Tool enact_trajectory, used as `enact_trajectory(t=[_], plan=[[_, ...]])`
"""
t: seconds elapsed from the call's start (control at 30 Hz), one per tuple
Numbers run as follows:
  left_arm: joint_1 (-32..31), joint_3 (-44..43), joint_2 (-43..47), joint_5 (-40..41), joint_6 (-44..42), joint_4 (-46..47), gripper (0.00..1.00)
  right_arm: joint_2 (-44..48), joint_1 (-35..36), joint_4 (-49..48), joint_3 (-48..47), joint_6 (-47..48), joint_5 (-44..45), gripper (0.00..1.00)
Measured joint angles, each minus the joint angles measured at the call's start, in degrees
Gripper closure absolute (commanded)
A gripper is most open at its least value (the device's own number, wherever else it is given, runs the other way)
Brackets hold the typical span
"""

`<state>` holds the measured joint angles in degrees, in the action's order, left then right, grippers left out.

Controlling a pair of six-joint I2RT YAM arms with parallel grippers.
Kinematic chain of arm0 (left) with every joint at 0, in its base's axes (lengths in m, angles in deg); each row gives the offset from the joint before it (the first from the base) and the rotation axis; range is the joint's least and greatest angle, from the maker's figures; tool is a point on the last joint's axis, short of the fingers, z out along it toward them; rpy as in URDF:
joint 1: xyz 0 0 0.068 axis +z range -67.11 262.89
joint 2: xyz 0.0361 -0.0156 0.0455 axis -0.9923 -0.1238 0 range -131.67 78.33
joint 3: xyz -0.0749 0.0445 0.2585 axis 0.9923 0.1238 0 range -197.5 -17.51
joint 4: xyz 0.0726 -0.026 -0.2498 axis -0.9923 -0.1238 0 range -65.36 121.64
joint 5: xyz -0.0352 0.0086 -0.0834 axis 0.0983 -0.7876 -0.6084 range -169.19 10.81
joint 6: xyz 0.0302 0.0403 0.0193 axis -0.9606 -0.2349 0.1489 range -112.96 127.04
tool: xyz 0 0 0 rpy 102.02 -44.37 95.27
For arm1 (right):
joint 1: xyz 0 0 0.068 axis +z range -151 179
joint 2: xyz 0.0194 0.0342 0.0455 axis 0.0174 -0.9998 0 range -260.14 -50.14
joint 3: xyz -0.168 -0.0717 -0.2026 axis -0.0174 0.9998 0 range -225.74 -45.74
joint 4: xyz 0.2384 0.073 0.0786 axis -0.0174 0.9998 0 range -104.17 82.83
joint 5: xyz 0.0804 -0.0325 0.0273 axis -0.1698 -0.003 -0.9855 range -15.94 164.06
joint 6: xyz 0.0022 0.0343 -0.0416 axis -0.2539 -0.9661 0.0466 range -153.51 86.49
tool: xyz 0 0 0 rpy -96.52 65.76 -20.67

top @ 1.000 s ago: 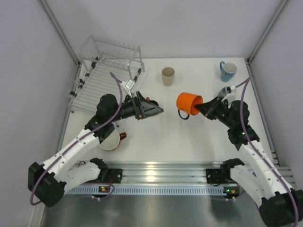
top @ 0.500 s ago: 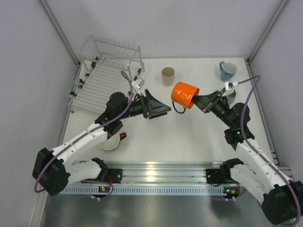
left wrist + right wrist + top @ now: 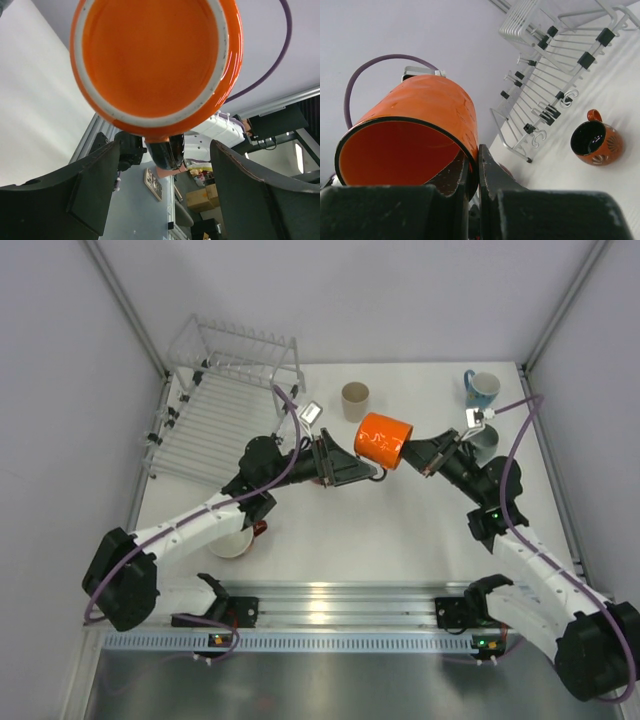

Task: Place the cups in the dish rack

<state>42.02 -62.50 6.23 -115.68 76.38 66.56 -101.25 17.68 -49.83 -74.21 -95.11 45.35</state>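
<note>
Orange mug [image 3: 383, 440]: where is it?

Off the counter [image 3: 400, 530], in the air to the right of the dish rack [image 3: 215, 410]. My right gripper [image 3: 408, 453] has its jaws pinched tight on the rim, one inside and one outside.

Left side?

Left gripper [image 3: 360, 472] sits at the mug's base, jaws spread wide, holding nothing. Handle [image 3: 167, 150] hangs between them in the wrist view. I read this as a handover to the rack-side arm. Next: close left on the mug, confirm grip, only then release right.

Blind spots?

Can't tell if the left fingers [image 3: 90, 195] touch the mug; its base fills that view. White cup [image 3: 228, 542], in front of the rack, is mostly under my left arm. Something grey far right of the rack, behind my right wrist, is too hidden to name.
</note>
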Motion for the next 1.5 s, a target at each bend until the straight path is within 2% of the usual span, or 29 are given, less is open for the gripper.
enact_trajectory(t=[0.23, 0.27, 0.37, 0.4, 0.47, 0.5, 0.57, 0.63, 0.7, 0.73, 0.77, 0.83, 1.03, 1.17, 1.27, 1.37, 1.5], plan=[[-0.17, 0.00, -3.91, -1.42, 4.13, 8.57, 0.37, -1.92, 1.01, -3.65, 1.33, -1.18, -1.22, 1.00], [-0.20, 0.00, -4.11, -1.49, 4.66, 9.09, 0.43, -1.90, 1.31, -3.78, 1.64, -1.27, -1.18, 1.00], [-0.22, 0.31, -4.20, -1.62, 5.73, 9.38, 0.55, -1.75, 1.66, -4.63, 1.84, -1.53, -1.03, 1.00], [-0.26, 0.50, -4.20, -1.68, 6.05, 9.73, 0.67, -1.53, 1.86, -4.63, 1.84, -1.38, -0.79, 1.00], [-0.48, 0.74, -4.17, -1.73, 6.95, 10.34, 0.81, -1.31, 2.05, -4.63, 1.84, -0.98, -0.11, 1.00], [-0.52, 0.85, -4.17, -1.73, 7.34, 10.58, 0.93, -1.29, 2.16, -4.61, 1.84, -0.59, 0.20, 1.00], [-0.59, 1.07, -4.17, -1.60, 8.61, 10.88, 1.00, -1.25, 2.27, -4.90, 1.84, 0.33, 0.35, 1.00], [-0.59, 1.42, -4.17, -1.57, 9.29, 11.41, 1.00, -1.20, 2.36, -4.94, 1.84, 0.63, 0.33, 0.99], [-0.59, 1.62, -4.17, -1.38, 9.55, 11.45, 1.00, -1.31, 2.43, -4.68, 1.84, 1.07, 0.33, 0.91], [-0.59, 1.62, -4.17, -1.36, 9.55, 11.43, 1.00, -1.44, 2.45, -4.63, 1.84, 1.11, 0.33, 0.84], [-0.59, 1.62, -4.22, -1.18, 9.53, 11.37, 1.00, -1.73, 2.49, -4.66, 1.84, 1.40, 0.31, 0.72], [-0.55, 1.62, -4.44, -0.44, 9.35, 11.28, 1.00, -2.54, 2.67, -4.11, 1.81, 2.71, -0.15, 0.61], [0.83, 1.62, -5.31, 1.53, 6.93, 8.13, 1.00, -3.39, 2.93, 2.93, 0.15, 8.70, -0.46, 0.43], [2.93, 1.62, -5.20, 2.99, 3.82, 3.21, 1.00, -2.47, 2.89, 9.92, -2.78, 13.64, 1.66, 0.39], [4.74, 1.38, -3.63, 5.03, -0.42, -4.55, 1.00, -0.46, 2.62, 14.45, -3.65, 16.76, 3.58, 0.37], [5.99, -1.03, -0.22, 9.81, -6.88, -16.96, 1.00, 1.84, 2.40, 19.71, -4.11, 19.56, 5.49, 0.37], [6.75, -8.66, 4.11, 21.35, -17.11, -35.52, 1.00, 4.57, 2.40, 26.23, -5.20, 22.58, 7.98, 0.37]])
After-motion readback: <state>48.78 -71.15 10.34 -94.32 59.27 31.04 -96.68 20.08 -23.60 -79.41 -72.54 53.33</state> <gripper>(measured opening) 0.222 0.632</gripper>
